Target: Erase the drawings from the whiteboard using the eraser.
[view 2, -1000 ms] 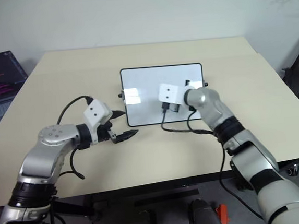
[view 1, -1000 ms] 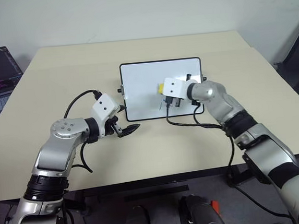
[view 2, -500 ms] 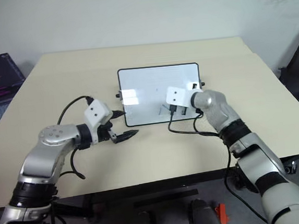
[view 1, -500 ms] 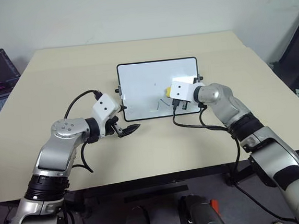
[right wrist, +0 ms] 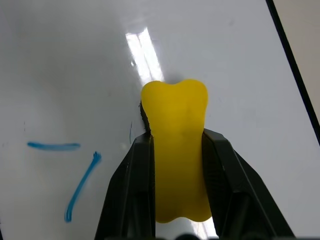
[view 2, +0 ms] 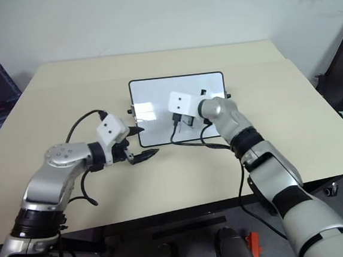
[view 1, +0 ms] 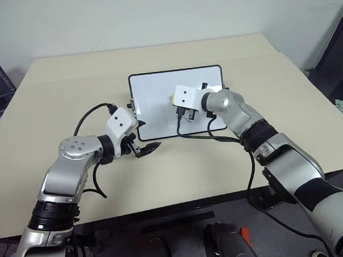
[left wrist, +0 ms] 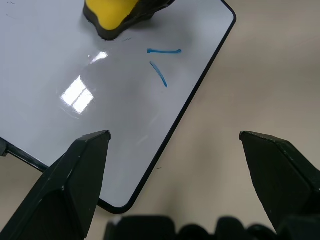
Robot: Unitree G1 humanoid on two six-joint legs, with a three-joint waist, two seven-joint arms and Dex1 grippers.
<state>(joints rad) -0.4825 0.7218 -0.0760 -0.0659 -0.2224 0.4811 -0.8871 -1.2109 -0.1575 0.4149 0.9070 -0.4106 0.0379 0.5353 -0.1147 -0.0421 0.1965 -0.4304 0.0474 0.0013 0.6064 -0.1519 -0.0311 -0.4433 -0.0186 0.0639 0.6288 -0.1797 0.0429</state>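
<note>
Eraser (right wrist: 176,150) clamped in right pincer (right wrist: 175,170), on whiteboard (right wrist: 225,60)

The left gripper (left wrist: 172,145) is hanging with its jaws spread wide over the corner of the whiteboard (left wrist: 55,100) and the beige desk (left wrist: 260,75). The yellow eraser (left wrist: 112,15) is sitting on the board at twelve o'clock, with two blue drawings (left wrist: 161,62) lying just beside it.
</note>
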